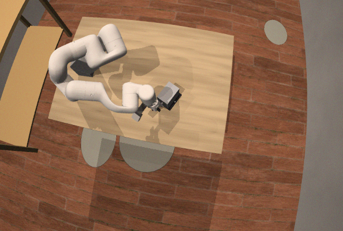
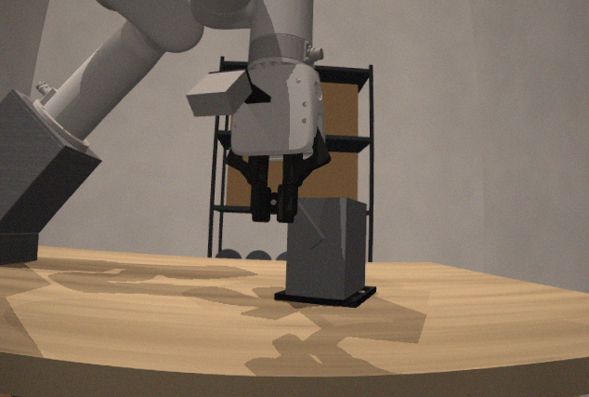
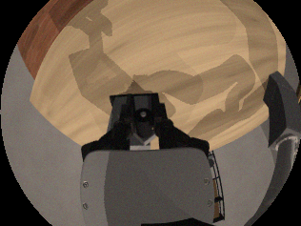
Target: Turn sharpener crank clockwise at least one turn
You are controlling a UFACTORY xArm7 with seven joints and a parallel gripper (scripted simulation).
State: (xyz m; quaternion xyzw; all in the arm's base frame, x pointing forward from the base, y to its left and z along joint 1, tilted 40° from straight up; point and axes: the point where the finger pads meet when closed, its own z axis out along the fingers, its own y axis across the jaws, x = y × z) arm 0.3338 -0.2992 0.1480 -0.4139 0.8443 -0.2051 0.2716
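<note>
Wooden table carries one grey pencil sharpener, bolted down through its dark base. One arm only. Its gripper hangs just beside the sharpener's crank end, level with the top edge. The fingers stand nearly closed, pinching one knob (barely visible between them), long axis judged level, pointing away from the sharpener. One crank slants down across that face.
</note>
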